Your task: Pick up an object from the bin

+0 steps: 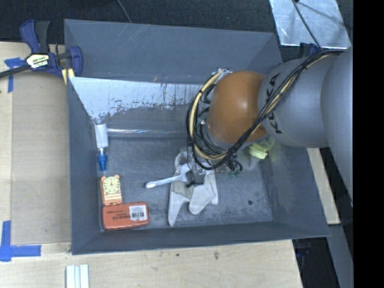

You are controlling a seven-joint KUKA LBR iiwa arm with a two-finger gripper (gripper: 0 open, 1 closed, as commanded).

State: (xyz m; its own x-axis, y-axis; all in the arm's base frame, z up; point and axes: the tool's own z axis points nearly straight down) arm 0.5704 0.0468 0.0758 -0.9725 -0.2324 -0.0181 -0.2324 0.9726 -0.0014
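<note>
My gripper [193,176] is low in the middle of the bin, right on top of a crumpled white cloth [191,198]. A white plastic spoon-like stick [163,182] runs out to the left from under the fingers, lying partly on the cloth. Whether anything sits between the fingers is hidden by the gripper body. Just right of the gripper, by the arm's underside, lies a small yellow-green thing [259,151].
At the bin's left lie a syringe-like tube with a blue tip [101,143], a small orange-and-cream toy [111,189] and an orange flat pack with a barcode label [125,215]. The arm with its orange cover and cables hangs over the bin's right half.
</note>
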